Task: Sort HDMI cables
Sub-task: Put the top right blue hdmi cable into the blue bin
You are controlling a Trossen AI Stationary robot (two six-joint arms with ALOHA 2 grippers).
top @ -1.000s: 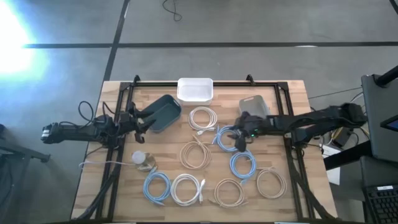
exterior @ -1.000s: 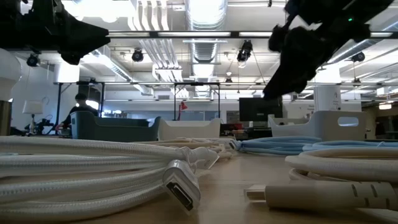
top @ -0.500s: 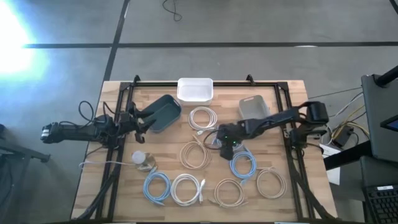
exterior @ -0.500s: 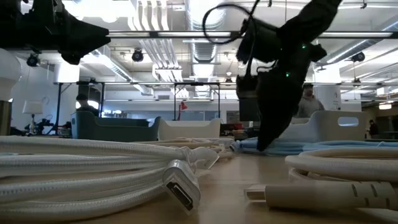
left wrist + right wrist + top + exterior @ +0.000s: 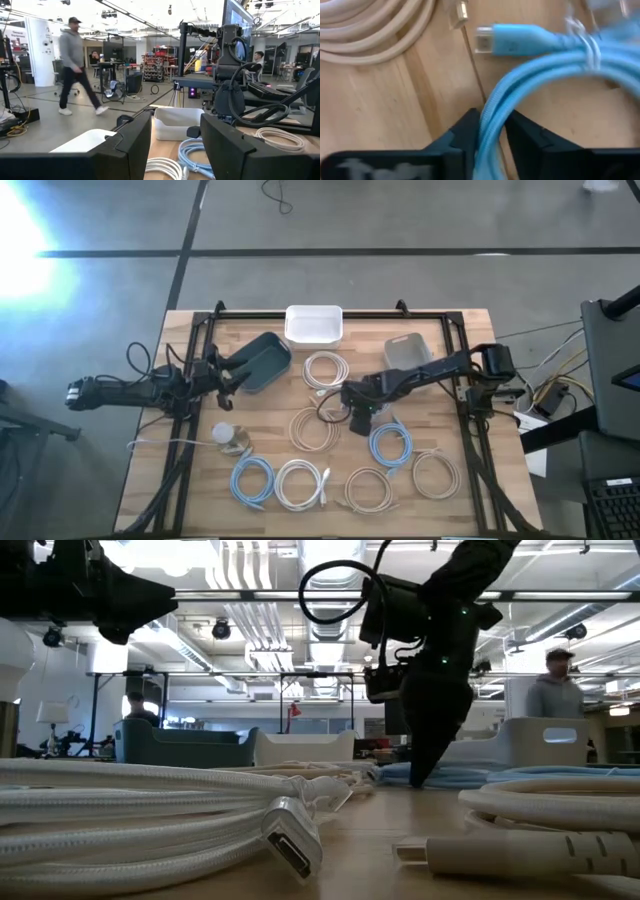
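Wooden surface [image 5: 470, 350], carrying coiled HDMI cables for sorting. Three bins beyond the right gripper: dark bin [image 5: 262, 362], white bin [image 5: 314, 323], grey bin [image 5: 408, 351], likely one per cable colour. Cables spread singly, apart, so each can be pinched alone. Right gripper [image 5: 358, 416], low at mid-surface, fingers closing around the bundled strands of the light blue cable [image 5: 540, 75], plug lying just ahead; edge grip suits lifting the whole coil. Left gripper [image 5: 222, 372], parked beside the dark bin, fingers apart, empty.
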